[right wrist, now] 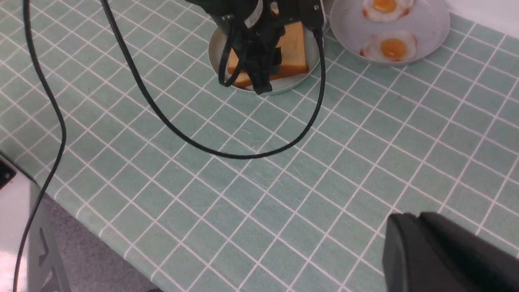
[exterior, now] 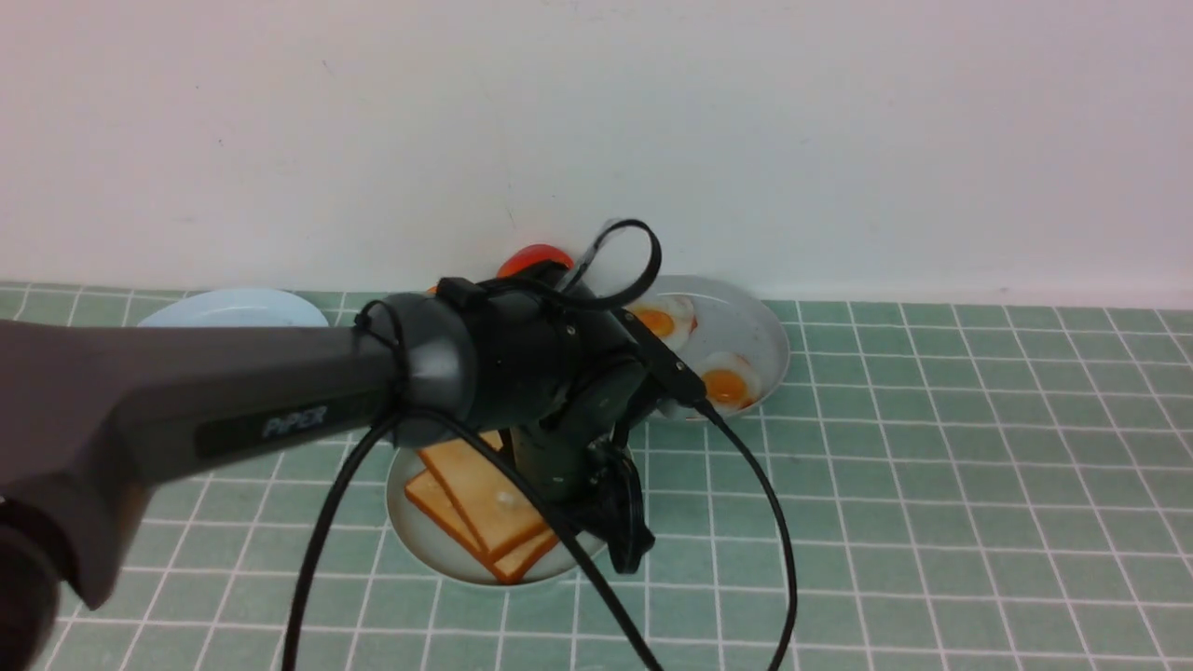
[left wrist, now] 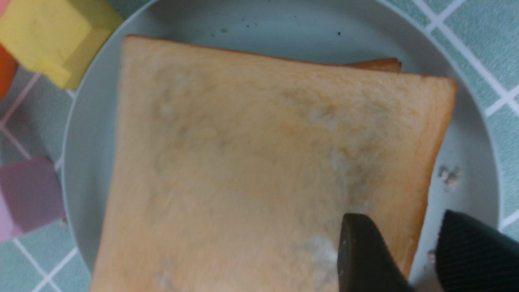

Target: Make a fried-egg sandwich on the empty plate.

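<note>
Lower centre, the sandwich (exterior: 480,503) lies on the plate (exterior: 438,559), likely light, spongy, apt to slide apart; pinch its crust edge, which the spread left tool (left wrist: 401,243) straddles.

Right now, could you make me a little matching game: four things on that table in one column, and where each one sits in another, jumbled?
Things
1. top toast slice
2. two small fried eggs
3. yellow block
4. left hand

Places
A. on the grey plate
B. on the checked cloth, just outside the mint-green plate
C. open, over the toast's edge
D. on the mint-green plate, lying over a second slice

Pairs: 1-D, 2-A, 3-B, 4-C
</note>
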`<move>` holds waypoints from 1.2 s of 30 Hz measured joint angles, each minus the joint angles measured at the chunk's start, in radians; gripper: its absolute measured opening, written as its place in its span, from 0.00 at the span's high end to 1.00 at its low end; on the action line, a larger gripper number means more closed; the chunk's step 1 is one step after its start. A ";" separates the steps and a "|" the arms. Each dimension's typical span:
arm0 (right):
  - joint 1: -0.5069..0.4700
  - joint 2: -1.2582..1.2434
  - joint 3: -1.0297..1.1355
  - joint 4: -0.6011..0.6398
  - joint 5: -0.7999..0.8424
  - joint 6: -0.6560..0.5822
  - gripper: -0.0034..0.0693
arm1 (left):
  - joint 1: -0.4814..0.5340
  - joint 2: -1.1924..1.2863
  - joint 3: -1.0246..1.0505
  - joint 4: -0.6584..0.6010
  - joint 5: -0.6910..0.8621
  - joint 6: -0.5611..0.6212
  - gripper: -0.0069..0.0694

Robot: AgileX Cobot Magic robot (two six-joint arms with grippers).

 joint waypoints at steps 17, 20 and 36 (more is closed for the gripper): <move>0.000 -0.011 0.024 -0.092 0.000 0.015 0.87 | -0.003 -0.884 0.335 -0.147 -0.151 -0.207 0.93; 0.000 -0.037 0.044 -0.107 0.000 0.040 0.87 | -0.003 -1.129 0.549 -0.166 -0.297 -0.214 0.93; 0.000 -0.132 0.245 -0.114 -0.177 0.211 0.87 | -0.003 -1.845 1.274 -0.220 -0.748 -0.217 0.93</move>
